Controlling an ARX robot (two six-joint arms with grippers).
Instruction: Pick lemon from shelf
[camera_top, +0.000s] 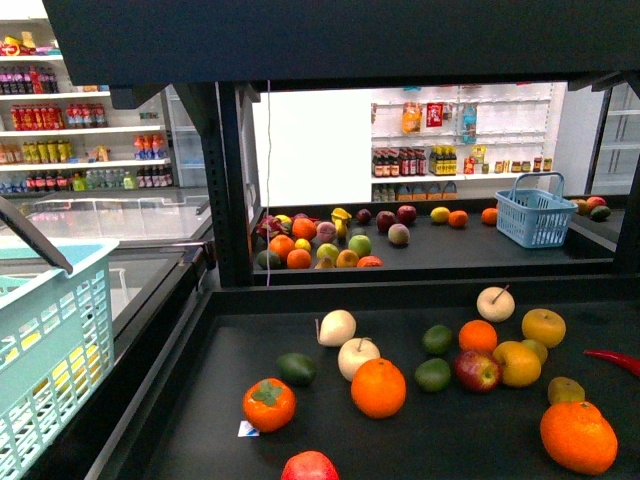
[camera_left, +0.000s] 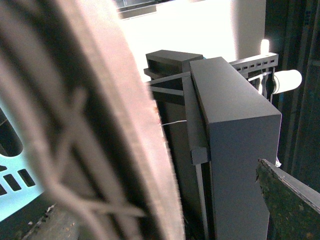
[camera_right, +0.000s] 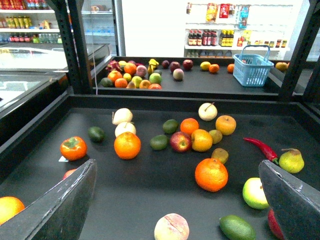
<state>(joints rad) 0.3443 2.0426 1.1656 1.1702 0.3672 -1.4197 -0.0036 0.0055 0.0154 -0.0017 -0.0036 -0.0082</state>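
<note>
Front view: shows the black shelf with fruit scattered over its near tray. Places the lemon toward the right side, lying against a red apple and just in front of a rounder yellow fruit. Catches a pale blue basket at the left edge. Shows neither arm.

Left wrist view: blurred and crowded by a grey post, with a corner of the blue basket. Cannot tell how the left jaws stand.

Right wrist view: looks across the same tray. Shows the right jaws spread wide, gripping nothing, over the near part of the tray. Finds the lemon farther in, well apart from both tips, touching the apple, with a large orange nearer the camera.
</note>
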